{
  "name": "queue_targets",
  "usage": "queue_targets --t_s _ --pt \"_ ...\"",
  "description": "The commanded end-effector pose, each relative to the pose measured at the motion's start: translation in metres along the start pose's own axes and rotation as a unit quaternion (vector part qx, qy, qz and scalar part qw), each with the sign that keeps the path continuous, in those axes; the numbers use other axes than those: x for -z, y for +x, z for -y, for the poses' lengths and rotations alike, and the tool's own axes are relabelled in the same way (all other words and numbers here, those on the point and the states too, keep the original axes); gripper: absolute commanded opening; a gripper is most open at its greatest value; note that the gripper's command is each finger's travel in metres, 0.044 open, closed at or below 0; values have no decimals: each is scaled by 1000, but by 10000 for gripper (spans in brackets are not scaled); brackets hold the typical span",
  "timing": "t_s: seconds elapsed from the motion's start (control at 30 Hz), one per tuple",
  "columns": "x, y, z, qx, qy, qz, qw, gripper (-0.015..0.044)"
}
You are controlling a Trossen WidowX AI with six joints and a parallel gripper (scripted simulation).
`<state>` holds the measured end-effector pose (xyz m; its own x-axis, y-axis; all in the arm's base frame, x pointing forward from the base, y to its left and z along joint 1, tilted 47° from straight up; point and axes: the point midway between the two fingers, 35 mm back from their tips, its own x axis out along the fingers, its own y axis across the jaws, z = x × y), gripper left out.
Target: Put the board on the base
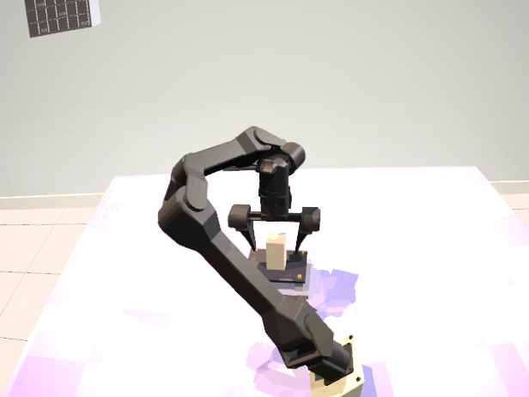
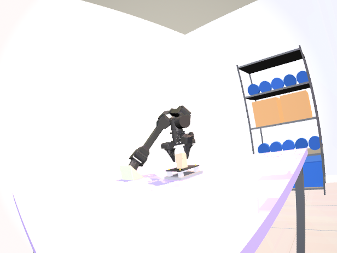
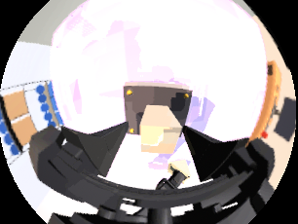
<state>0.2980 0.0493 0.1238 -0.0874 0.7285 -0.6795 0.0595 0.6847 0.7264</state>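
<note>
Bright light is thrown over the table [image 1: 408,258] [image 2: 137,219] [image 3: 97,58], above which the arm [image 1: 245,266] [image 2: 153,139] [image 3: 171,181] is arched. Its gripper [image 1: 276,251] [image 2: 180,159] [image 3: 156,127] is spread wide and nothing is held, a gap being left on both sides of the handle. Below, the grey base [image 1: 292,292] [image 2: 175,178] is topped by the black board [image 1: 289,274] [image 2: 172,170] [image 3: 141,97], which looks level and seated. The upright handle [image 1: 276,253] [image 2: 181,161] [image 3: 160,122] should be cleared by a straight, slow lift, with the fingers kept fully apart; if either were dragged sideways, the board could be tipped. Gold pins [image 1: 299,277] [image 2: 180,170] [image 3: 129,92] are shown at three corners in the wrist view; the fourth is hidden, so full seating is best checked once the hand is withdrawn.
</note>
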Motion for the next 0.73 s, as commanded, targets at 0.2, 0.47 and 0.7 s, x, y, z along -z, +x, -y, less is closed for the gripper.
queue_targets --t_s 0.2,0.47,0.7 --pt "-1 -34 2 2 -2 4 1000 440" --pt "3 -71 1 16 10 55 998 440" --pt "3 -71 1 16 10 55 998 440"
